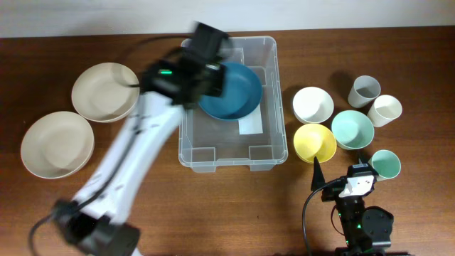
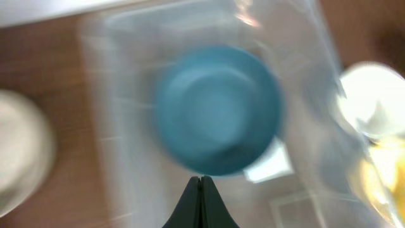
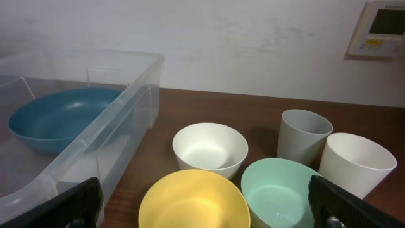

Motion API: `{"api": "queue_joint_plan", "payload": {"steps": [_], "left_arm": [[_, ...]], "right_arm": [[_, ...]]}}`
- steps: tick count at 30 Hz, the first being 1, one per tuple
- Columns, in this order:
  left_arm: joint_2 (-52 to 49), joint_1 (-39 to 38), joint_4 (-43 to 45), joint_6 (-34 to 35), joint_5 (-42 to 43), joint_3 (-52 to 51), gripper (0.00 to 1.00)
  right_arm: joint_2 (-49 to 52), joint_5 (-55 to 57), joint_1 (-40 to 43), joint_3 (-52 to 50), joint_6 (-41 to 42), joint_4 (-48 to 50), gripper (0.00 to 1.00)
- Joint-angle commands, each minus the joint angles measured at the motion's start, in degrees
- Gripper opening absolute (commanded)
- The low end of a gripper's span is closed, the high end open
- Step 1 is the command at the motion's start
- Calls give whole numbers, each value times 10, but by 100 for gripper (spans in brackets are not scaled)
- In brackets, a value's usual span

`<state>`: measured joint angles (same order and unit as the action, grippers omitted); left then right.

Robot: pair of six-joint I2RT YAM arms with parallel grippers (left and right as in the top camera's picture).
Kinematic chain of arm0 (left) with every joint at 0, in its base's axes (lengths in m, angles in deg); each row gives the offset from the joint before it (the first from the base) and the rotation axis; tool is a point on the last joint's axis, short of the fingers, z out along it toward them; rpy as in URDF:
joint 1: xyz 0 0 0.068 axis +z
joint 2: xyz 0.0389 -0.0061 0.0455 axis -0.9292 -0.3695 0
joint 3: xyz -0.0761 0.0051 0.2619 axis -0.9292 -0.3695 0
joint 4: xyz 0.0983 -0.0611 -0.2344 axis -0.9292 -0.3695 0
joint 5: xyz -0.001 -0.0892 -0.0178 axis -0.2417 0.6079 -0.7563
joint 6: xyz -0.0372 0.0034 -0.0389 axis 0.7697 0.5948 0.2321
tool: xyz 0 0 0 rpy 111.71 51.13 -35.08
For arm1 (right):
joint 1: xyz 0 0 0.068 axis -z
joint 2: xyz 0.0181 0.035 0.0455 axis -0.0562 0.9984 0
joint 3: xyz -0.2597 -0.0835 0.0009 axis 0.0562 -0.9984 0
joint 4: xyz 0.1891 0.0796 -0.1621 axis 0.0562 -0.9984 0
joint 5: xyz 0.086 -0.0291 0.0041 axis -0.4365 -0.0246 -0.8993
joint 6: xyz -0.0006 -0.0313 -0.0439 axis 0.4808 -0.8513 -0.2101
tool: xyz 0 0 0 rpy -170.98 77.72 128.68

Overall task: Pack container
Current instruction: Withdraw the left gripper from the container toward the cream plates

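The container (image 1: 234,165) is a clear plastic tub in the middle of the table, with a white label (image 1: 251,126) on its base. A dark blue shallow bowl (image 1: 234,92) lies inside it at the back. My left gripper (image 1: 210,78) hovers above the tub's back left, blurred. In the left wrist view it (image 2: 201,180) is shut and empty above the blue bowl (image 2: 218,111) and the tub (image 2: 126,158). My right gripper (image 1: 340,178) sits low at the front right. It (image 3: 205,209) is wide open and empty, just short of the yellow bowl (image 3: 193,202).
Two beige plates (image 1: 105,92) (image 1: 57,144) lie left of the tub. To its right are a white bowl (image 1: 313,104), the yellow bowl (image 1: 315,142), a mint bowl (image 1: 352,129), a grey cup (image 1: 365,90), a cream cup (image 1: 384,110) and a mint cup (image 1: 385,164).
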<state>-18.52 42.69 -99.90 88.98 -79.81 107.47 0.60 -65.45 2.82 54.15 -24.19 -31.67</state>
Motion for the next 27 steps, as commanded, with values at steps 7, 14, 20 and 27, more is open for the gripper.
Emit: {"api": "queue_joint_plan", "payload": {"steps": [7, 14, 20, 27], "left_arm": [[82, 224, -82, 66, -74, 6, 5], [76, 418, -141, 111, -66, 6, 29], [74, 566, -155, 154, 1, -9, 30], [71, 682, -99, 185, 1, -101, 36]], "right_arm": [[-4, 1, 0, -3, 1, -3, 99], [-4, 1, 0, -3, 1, -3, 99], [-4, 1, 0, -3, 1, -3, 99], [-4, 1, 0, -3, 1, -3, 99]]}}
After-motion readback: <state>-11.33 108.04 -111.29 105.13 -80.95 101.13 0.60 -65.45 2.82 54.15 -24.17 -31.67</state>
